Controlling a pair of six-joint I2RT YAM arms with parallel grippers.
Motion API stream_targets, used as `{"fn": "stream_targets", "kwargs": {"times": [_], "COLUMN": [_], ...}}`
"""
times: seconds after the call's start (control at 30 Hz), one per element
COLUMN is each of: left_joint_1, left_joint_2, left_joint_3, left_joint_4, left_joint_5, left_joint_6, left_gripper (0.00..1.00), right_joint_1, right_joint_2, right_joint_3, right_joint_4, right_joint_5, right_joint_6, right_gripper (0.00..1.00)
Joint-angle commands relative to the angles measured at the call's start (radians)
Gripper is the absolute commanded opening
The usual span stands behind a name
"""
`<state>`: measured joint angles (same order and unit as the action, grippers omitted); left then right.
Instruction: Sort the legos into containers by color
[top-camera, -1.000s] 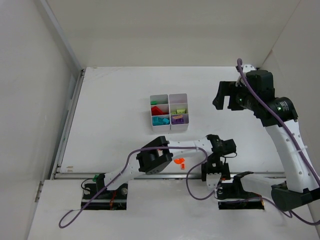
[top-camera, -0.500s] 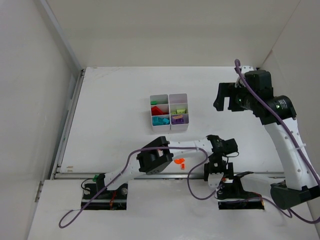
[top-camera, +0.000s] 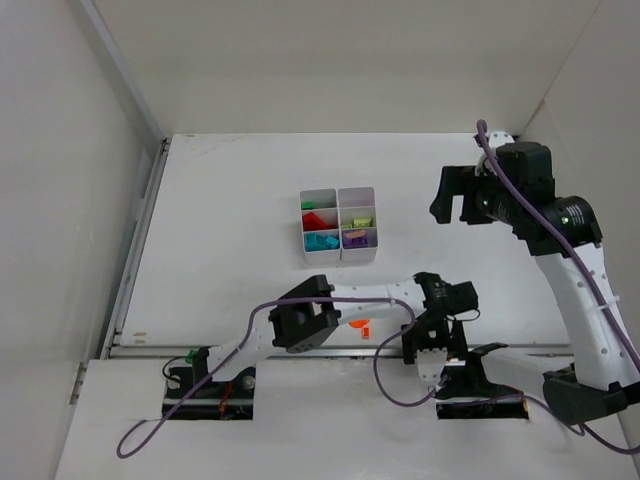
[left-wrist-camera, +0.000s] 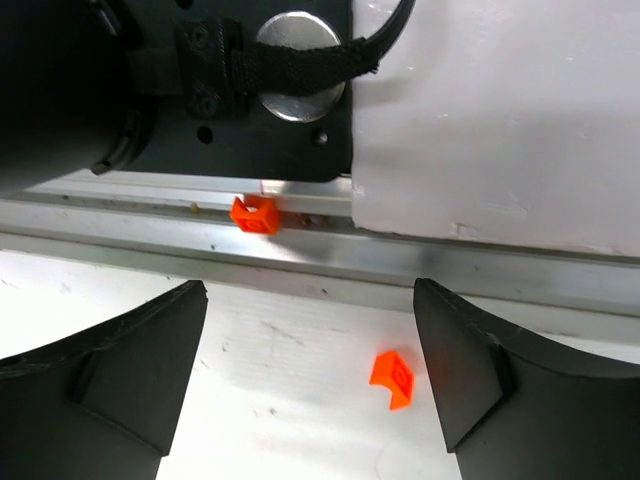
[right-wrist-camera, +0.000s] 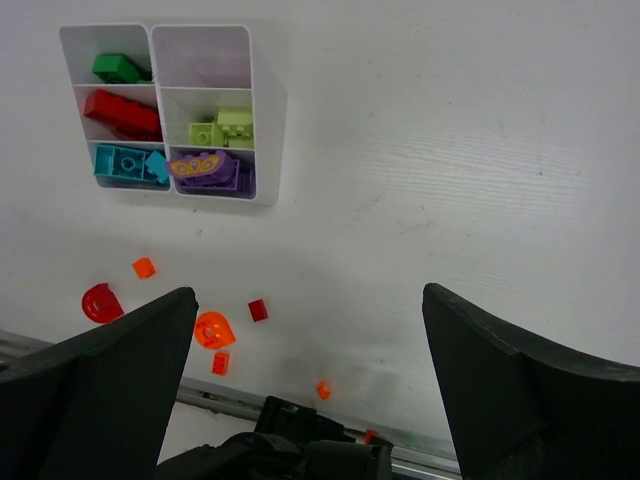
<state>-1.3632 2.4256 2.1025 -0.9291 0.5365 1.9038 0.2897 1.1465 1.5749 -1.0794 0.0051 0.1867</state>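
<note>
The white containers (right-wrist-camera: 268, 120) hold sorted legos: dark green (right-wrist-camera: 118, 68), red (right-wrist-camera: 122, 112), lime (right-wrist-camera: 222, 127), teal (right-wrist-camera: 128, 165) and purple (right-wrist-camera: 208, 168); the top right compartment looks empty. My left gripper (left-wrist-camera: 310, 370) is open low over the table's near edge. A small orange brick (left-wrist-camera: 392, 378) lies on the table between its fingers, close to the right finger (left-wrist-camera: 480, 380) and untouched. A second orange brick (left-wrist-camera: 254, 214) sits in the metal rail. My right gripper (right-wrist-camera: 308, 300) hangs open and empty, high at the table's right (top-camera: 452, 195).
Loose pieces lie below the containers (top-camera: 340, 256): an orange brick (right-wrist-camera: 144, 267), a red half-round (right-wrist-camera: 101, 302), an orange round piece (right-wrist-camera: 213, 329), a dark red brick (right-wrist-camera: 258, 310) and an orange brick (right-wrist-camera: 220, 364). The metal rail (left-wrist-camera: 420, 262) runs along the near edge, with the right arm's black base (left-wrist-camera: 200, 90) in front of it.
My left gripper's jaws have spread wider and it has barely moved. The right arm has drifted a little to the right.
</note>
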Motion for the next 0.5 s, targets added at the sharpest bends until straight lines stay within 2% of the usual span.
{"fn": "stream_targets", "kwargs": {"times": [0.0,0.17,0.23,0.33,0.37,0.47], "left_joint_1": [-0.1,-0.109,-0.109,-0.109,-0.109,-0.109], "left_joint_2": [0.058,0.058,0.058,0.014,0.0,-0.077], "left_joint_3": [-0.03,-0.041,-0.05,-0.104,-0.125,-0.212], "left_joint_4": [-0.057,-0.079,-0.062,0.005,0.027,0.075], "left_joint_5": [-0.371,-0.386,-0.377,-0.368,-0.368,-0.368], "left_joint_6": [0.544,0.544,0.485,0.35,0.233,0.092], "left_gripper": [0.84,0.84,0.83,0.8,0.8,0.79], "right_joint_1": [-0.003,-0.003,-0.003,-0.003,-0.003,-0.003], "right_joint_2": [-0.028,-0.05,-0.06,-0.07,-0.07,-0.038], "right_joint_3": [0.048,0.039,0.028,0.019,0.019,0.019], "right_joint_4": [-0.013,-0.013,-0.013,-0.013,-0.013,-0.048], "right_joint_5": [0.015,0.015,0.025,0.055,0.073,0.082], "right_joint_6": [-0.01,-0.01,-0.01,-0.01,-0.01,0.0], "right_gripper": [1.0,1.0,1.0,1.0,1.0,1.0]}}
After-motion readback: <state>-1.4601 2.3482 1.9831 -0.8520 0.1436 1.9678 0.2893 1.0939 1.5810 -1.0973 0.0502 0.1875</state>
